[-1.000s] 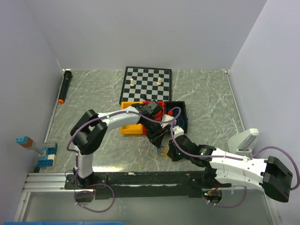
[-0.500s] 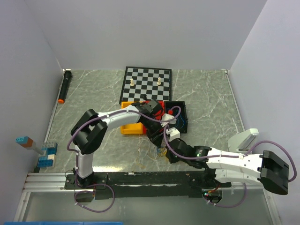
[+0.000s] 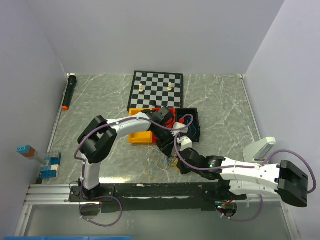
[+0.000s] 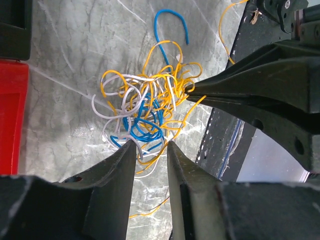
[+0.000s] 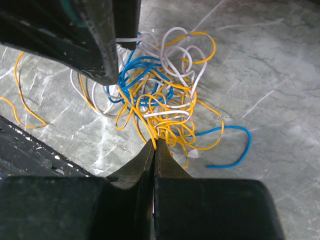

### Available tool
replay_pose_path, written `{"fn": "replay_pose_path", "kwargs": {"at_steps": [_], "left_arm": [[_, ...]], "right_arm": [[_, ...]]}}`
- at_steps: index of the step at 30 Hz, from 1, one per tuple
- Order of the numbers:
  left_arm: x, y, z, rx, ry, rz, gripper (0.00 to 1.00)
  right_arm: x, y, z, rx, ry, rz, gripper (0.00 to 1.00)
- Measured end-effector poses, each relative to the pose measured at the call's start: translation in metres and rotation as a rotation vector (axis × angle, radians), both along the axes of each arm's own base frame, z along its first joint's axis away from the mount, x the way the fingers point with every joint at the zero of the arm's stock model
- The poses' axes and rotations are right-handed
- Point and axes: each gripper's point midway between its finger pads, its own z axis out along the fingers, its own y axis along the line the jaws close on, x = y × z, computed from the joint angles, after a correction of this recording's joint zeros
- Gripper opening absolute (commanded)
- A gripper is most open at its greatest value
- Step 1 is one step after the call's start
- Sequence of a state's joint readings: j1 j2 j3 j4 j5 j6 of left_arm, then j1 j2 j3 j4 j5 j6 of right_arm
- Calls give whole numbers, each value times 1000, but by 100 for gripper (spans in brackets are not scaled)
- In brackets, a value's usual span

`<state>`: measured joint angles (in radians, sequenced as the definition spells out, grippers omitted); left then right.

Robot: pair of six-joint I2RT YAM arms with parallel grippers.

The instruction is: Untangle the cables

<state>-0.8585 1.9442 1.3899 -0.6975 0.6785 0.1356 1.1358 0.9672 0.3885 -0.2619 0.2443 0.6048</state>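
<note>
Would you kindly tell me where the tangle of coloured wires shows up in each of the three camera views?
Top view: the tangle is small, low centre, just left of the right gripper.
Left wrist: middle of the picture.
Right wrist: upper middle.
Shared landmark: the right gripper's shut tips on the yellow strands, at right in the left wrist view, bottom centre in its own.

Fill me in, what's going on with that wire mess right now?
Both arms are at the tangled cables on the table. The right claw is shut, pinching orange-yellow strands at one edge of the clump. The left claw stands open at the opposite side, with blue and whitish loops between its fingers. Nothing is separated yet.
</note>
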Motion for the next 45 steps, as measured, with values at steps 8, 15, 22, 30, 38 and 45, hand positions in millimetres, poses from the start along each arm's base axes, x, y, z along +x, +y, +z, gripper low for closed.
{"fn": "replay_pose_path", "kwargs": {"at_steps": [8, 15, 22, 30, 38, 45], "left_arm": [[7, -8, 7, -18, 17, 24, 46], [11, -10, 13, -35, 37, 43, 38], [10, -8, 8, -18, 27, 39, 33], [11, -6, 2, 10, 0, 45, 32], [16, -4, -2, 35, -31, 57, 45], [17, 0, -7, 56, -48, 57, 35]], "right_arm": [[-4, 2, -2, -10, 1, 20, 0], [-4, 3, -2, -12, -4, 20, 0], [-2, 2, -2, -13, -10, 11, 0], [-3, 2, -2, -14, -13, 14, 0], [-3, 2, -2, -13, -13, 14, 0], [-3, 2, -2, -14, -15, 12, 0]]}}
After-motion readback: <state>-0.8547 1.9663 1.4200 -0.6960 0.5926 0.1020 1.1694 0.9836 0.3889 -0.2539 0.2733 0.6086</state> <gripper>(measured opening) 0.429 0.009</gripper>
